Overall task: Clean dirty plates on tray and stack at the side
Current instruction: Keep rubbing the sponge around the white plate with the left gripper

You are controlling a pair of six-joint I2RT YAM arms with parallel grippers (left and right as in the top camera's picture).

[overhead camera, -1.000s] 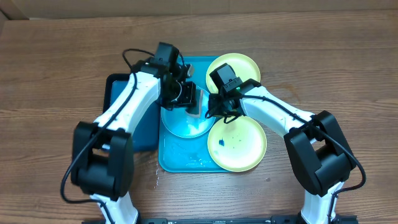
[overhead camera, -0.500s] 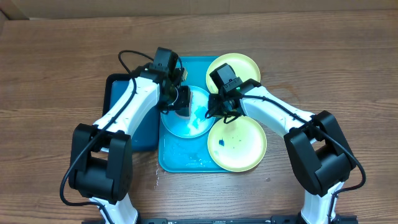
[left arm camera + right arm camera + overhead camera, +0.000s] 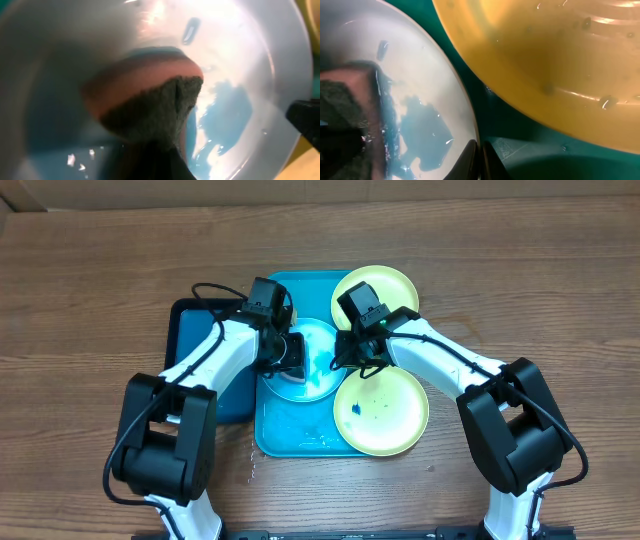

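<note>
Here's the left gripper (image 3: 290, 356), down over the middle of the tray (image 3: 288, 430) and clamped tight on a sponge (image 3: 150, 102). The sponge's dark scouring face shows toward the wrist camera and its pink body presses flat on the light blue plate (image 3: 320, 376). Wet streaks and a pooled blue smear (image 3: 225, 112) sit on the plate just beside the sponge.

On the other side, the right gripper (image 3: 479, 156) is closed, its jaws pinched together on the right rim of that same light blue plate. It sits between the two yellow-green plates.

The far yellow-green plate (image 3: 392, 284) lies at the tray's back right corner, hanging over the rim. The near yellow-green plate (image 3: 390, 420) lies at the front right, also overhanging, with small blue marks (image 3: 357, 408) on it. Both crowd close to the blue plate.

All three plates are on the turquoise tray. A dark-blue tray (image 3: 190, 330) lies just to its left on the wooden desk (image 3: 90, 270), under the left arm.
</note>
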